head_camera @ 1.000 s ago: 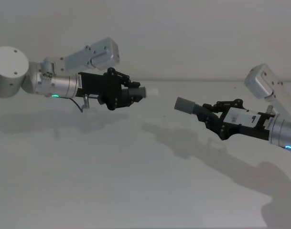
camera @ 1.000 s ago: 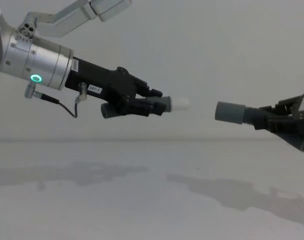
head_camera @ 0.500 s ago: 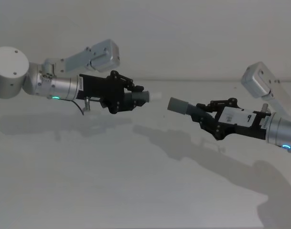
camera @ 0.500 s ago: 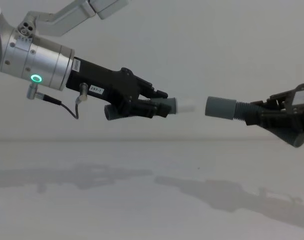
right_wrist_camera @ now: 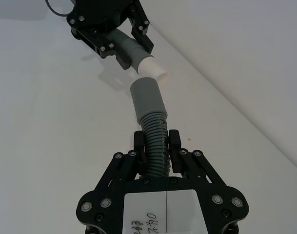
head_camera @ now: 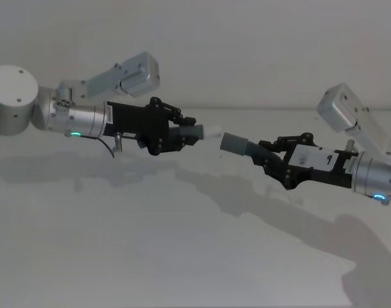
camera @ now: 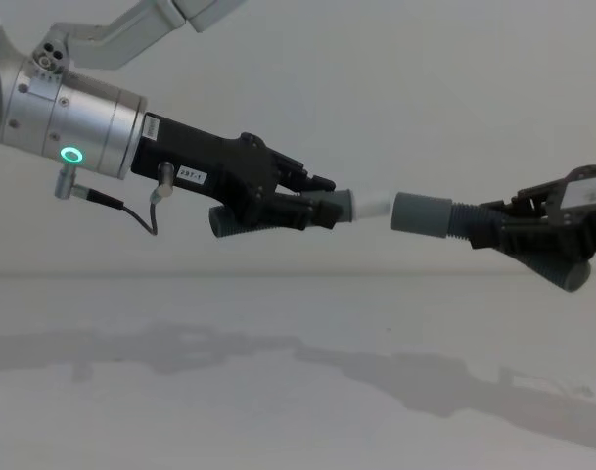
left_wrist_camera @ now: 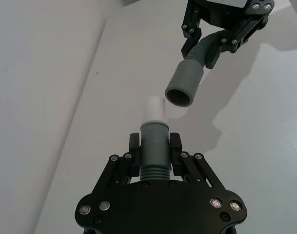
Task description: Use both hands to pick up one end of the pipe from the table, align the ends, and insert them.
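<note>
Now both hose pieces are lifted, left gripper (camera: 312, 208) and right gripper (camera: 493, 227) clamped, white tip (camera: 374, 206) just short of the cuff (camera: 422, 213) at 3 o'clock, insertion left.

The head view looks forward and down from above onto the plain matte white-grey table (head_camera: 150, 256), while the chest view sits lower and looks level across it toward the pale grey wall (camera: 425, 98). Each wrist view looks close along its own black two-finger gripper, the left gripper (left_wrist_camera: 155, 148) and the right gripper (right_wrist_camera: 155, 141). All four views share the gap where the white-tipped grey cuff (camera: 374, 206) faces the open grey cuff (camera: 422, 213).
</note>
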